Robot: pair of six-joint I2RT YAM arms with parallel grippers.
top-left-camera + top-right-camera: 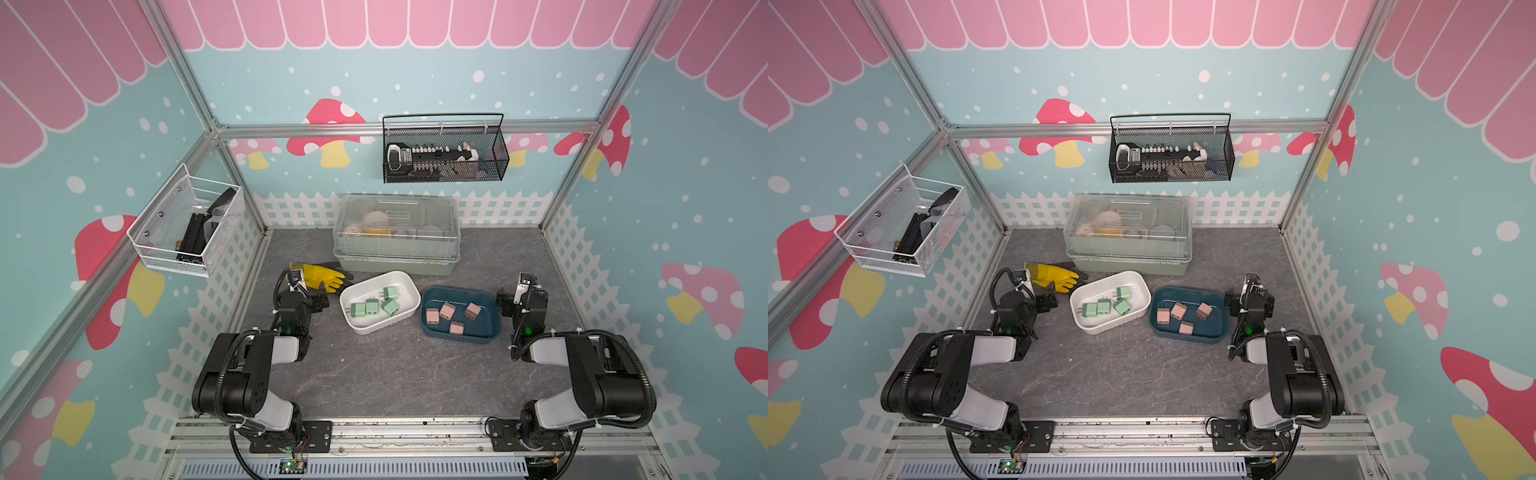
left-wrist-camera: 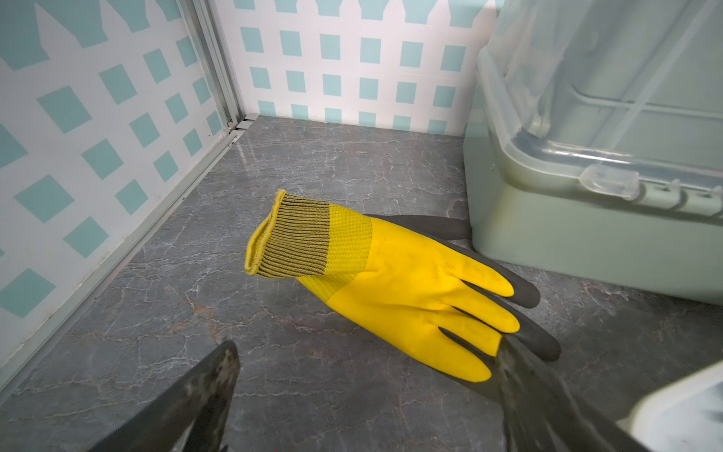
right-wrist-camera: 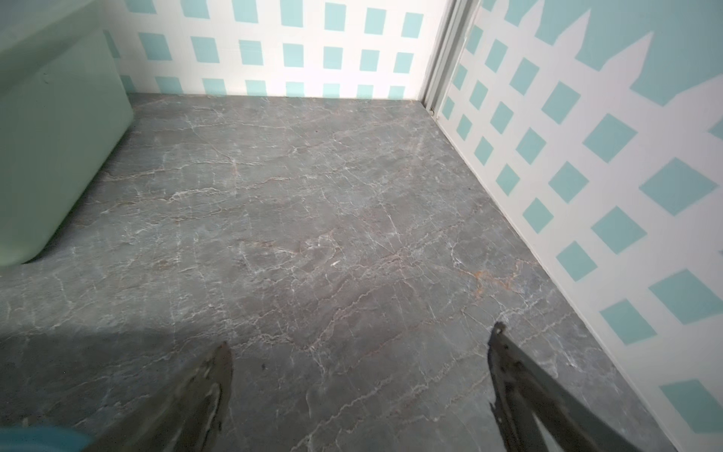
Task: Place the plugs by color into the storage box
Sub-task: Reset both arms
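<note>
Sorting appears complete: green plugs (image 1: 390, 306) lie in the white tub (image 1: 409, 291), pink plugs (image 1: 447, 309) in the teal tub (image 1: 486, 322), so left gripper (image 2: 367, 348) and right gripper (image 3: 362, 338) rest spread, empty.

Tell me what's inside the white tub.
Four green plugs lie loose in the white tub, with no pink ones among them. Only the patches of tub floor directly beneath the plugs are covered.
</note>
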